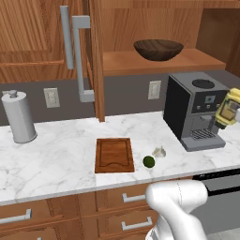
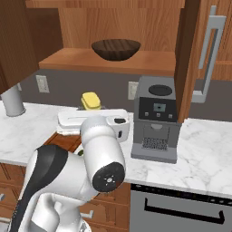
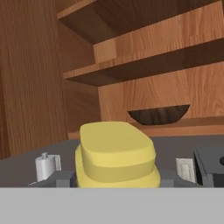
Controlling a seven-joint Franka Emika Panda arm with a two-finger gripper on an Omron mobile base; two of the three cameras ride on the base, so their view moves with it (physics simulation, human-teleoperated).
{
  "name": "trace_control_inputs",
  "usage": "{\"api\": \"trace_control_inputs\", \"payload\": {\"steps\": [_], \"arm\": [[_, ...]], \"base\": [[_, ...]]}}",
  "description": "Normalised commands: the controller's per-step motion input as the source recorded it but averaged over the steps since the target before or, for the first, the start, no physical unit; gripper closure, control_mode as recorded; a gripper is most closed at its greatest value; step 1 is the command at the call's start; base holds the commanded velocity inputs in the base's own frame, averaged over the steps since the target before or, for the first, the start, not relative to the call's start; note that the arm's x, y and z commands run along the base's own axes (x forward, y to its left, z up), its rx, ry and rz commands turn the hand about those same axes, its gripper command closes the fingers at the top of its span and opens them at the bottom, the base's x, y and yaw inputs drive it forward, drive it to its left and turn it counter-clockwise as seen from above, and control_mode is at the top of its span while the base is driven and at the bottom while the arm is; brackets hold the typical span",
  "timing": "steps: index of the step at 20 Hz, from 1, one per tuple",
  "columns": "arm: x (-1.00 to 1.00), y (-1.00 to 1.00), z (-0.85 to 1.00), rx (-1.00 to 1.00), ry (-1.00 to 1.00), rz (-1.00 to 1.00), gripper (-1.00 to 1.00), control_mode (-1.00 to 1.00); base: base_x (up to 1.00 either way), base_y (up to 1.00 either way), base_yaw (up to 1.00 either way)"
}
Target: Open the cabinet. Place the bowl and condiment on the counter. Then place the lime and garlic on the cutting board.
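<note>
Cabinet (image 1: 140, 33) doors hang open above the white marble counter (image 1: 56, 159), with the dark wooden bowl (image 1: 158, 49) on its lower shelf. Beside the coffee machine (image 1: 194, 110), the gripper (image 3: 116, 183) has its fingers part-way open, clamped on the yellowish condiment (image 3: 116, 157), held up off the counter. Lower down lies the cutting board (image 1: 114, 154), bare, with the lime (image 1: 148, 161) and garlic (image 1: 160, 152) just to its right on the marble.
</note>
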Motion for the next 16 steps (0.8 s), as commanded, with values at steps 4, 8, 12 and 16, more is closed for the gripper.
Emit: {"api": "trace_control_inputs", "payload": {"steps": [4,8,12,16], "arm": [[-0.12,-0.28,-0.16,0.0,0.0,0.0,1.0,-1.0],[0.0,-0.21,-0.13,0.0,0.0,0.0,1.0,-1.0],[0.0,-0.2,-0.12,0.0,0.01,-0.01,1.0,-1.0],[0.0,-0.18,-0.1,0.0,0.0,-0.05,1.0,-1.0]], "base": [[0.0,0.0,0.0],[0.0,0.0,0.0],[0.0,0.0,0.0],[0.0,0.0,0.0]]}}
